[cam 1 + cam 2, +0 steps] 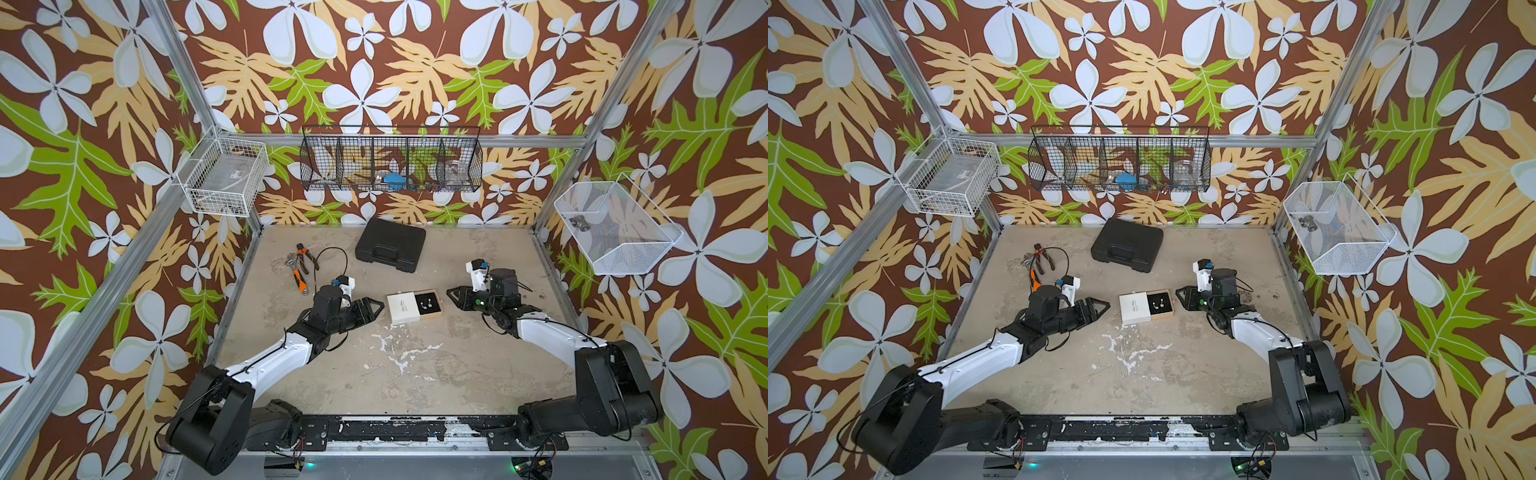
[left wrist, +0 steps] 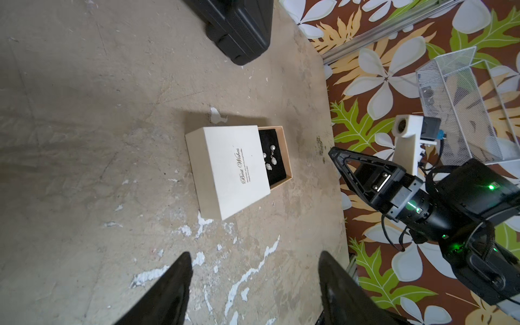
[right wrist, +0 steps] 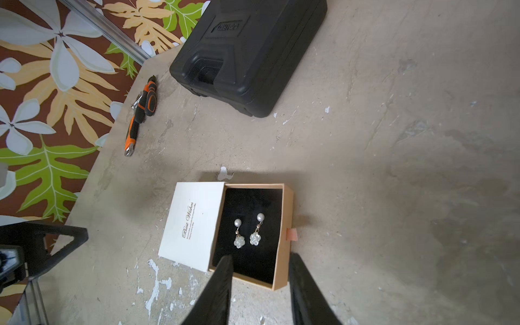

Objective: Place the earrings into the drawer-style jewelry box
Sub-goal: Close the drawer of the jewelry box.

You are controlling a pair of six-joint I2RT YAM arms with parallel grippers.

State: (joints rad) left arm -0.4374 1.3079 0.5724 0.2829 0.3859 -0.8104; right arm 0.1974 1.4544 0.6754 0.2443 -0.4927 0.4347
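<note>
Jaws of the left gripper (image 2: pixel 254 253) are standing wide apart with nothing between them; those of the right gripper (image 3: pixel 261 256) are gaping less widely, equally empty, hovering just beside one rim of the tan tray (image 3: pixel 284 239). At the centre of both top views, between the two arms, the drawer-style jewelry box (image 1: pixel 405 309) is lying flat on the table (image 1: pixel 415 395), its tray standing partway out of the white sleeve (image 3: pixel 191 225) toward the right of the frame. The earrings (image 3: pixel 249 232) are resting side by side on the tray's black lining, clear of the sleeve. Each is showing a round pearl-like bead above a small pale flower-shaped drop. Cursive print reading "Best Wishes" is running across the sleeve.

Above the box in the frame, a closed black case (image 1: pixel 390 245) is sitting near the back wall. A black wire basket (image 1: pixel 324 166) hanging there is holding a blue object (image 1: pixel 394 179) and a clear jar (image 1: pixel 455 168). At right, a white mesh basket (image 1: pixel 648 249) is holding a small dark metal piece (image 1: pixel 579 222). Orange-handled pliers (image 1: pixel 301 266) are lying at the table's upper left.
</note>
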